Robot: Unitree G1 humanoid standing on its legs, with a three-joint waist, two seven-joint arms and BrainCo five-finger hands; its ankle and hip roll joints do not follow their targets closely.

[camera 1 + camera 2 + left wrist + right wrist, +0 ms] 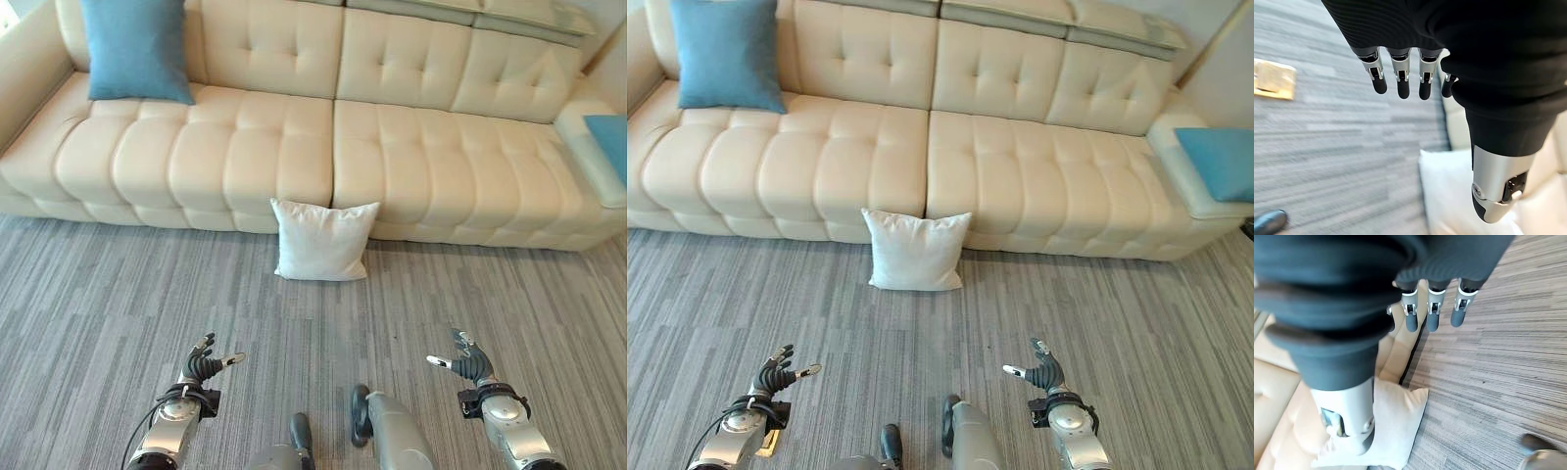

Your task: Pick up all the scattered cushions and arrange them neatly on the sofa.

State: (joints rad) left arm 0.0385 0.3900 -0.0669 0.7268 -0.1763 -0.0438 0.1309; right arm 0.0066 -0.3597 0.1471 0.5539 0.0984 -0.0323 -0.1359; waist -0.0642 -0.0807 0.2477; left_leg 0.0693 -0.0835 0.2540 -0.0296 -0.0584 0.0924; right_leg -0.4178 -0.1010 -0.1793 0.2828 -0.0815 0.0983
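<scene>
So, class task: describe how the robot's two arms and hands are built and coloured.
Both arms are silver-grey metal tubes. Each wrist and hand back sits under a dark ribbed cover. The left robot hand and right robot hand have silver fingers with rounded dark tips, and a thicker silver thumb set apart.

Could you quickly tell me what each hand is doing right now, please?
Left hand: open, holding nothing.
Right hand: open, holding nothing.
</scene>
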